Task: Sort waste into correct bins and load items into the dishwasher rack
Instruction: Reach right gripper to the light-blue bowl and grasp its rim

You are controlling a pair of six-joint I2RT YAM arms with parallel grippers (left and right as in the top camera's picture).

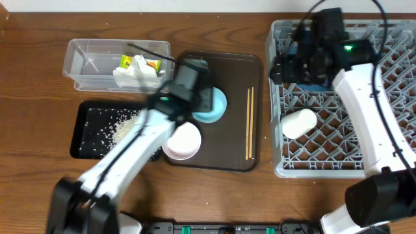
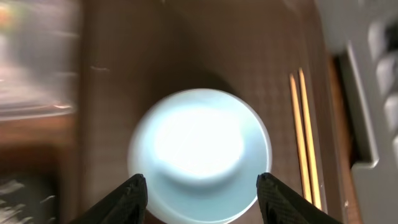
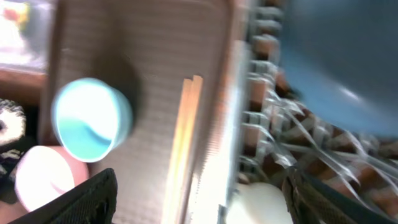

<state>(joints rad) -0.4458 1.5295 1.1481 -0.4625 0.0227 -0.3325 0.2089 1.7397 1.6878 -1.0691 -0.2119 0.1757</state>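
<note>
Note the left end effector (image 2: 202,184) open, its fingers above the light-blue bowl (image 2: 199,149), not closed on it. Locate that bowl near the middle of the brown tray (image 1: 234,68), just beside the white bowl (image 1: 182,140). Note the right end effector (image 3: 205,193) open and empty over the dishwasher rack (image 1: 281,170), next to the dark-blue plate (image 3: 339,56).

Risks:
- Expect a slip if closing on the rounded wall; judged likely to tip or skid the bowl.
- Guard against nudging the white bowl toward the tray lip.
- Avoid sweeping the chopsticks (image 1: 249,123) on the way to the rack; lying loose, probably prone to roll.

Clearance:
- Lift above the tray's raised edge and the rack's wall before travelling right.
- Treat the rack's far left as crowded by the right arm, the plate and a white item (image 1: 299,123); aim for the open cells at the near middle.
</note>
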